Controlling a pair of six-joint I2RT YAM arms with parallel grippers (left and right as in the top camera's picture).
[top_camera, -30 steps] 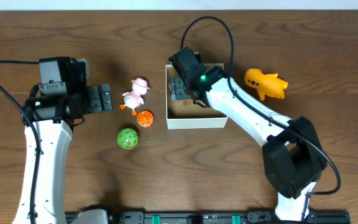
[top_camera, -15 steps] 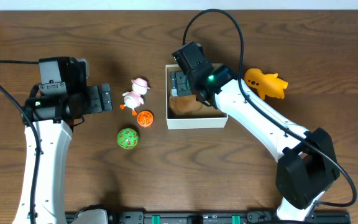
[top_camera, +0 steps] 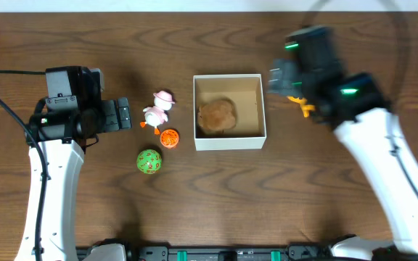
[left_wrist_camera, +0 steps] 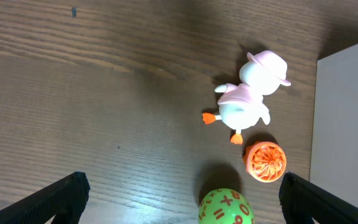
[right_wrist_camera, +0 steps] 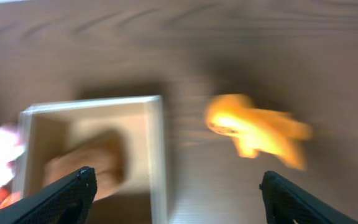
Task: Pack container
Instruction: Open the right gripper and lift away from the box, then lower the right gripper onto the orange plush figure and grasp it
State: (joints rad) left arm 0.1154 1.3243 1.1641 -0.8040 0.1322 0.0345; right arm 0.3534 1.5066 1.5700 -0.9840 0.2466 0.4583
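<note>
The container [top_camera: 228,141] is a square box with white walls and a brown inside; a brown round toy [top_camera: 217,116] lies in it. It also shows in the right wrist view [right_wrist_camera: 156,149] with the brown toy [right_wrist_camera: 86,168]. My right gripper [right_wrist_camera: 179,196] is open and empty, above the table just right of the box, over a yellow-orange toy [right_wrist_camera: 253,130] that peeks out in the overhead view [top_camera: 303,107]. My left gripper [left_wrist_camera: 179,199] is open and empty, left of a white-and-pink duck [top_camera: 158,110], an orange ball [top_camera: 169,138] and a green ball [top_camera: 149,162].
In the left wrist view the duck [left_wrist_camera: 248,99], the orange ball [left_wrist_camera: 265,161] and the green ball [left_wrist_camera: 226,208] lie on the wood table, with the box wall [left_wrist_camera: 347,124] at the right edge. Arm cables run along the left and top.
My right gripper has lifted out of the box and swung right, leaving the brown toy inside. It now covers most of the yellow-orange toy. The left arm has not moved.
</note>
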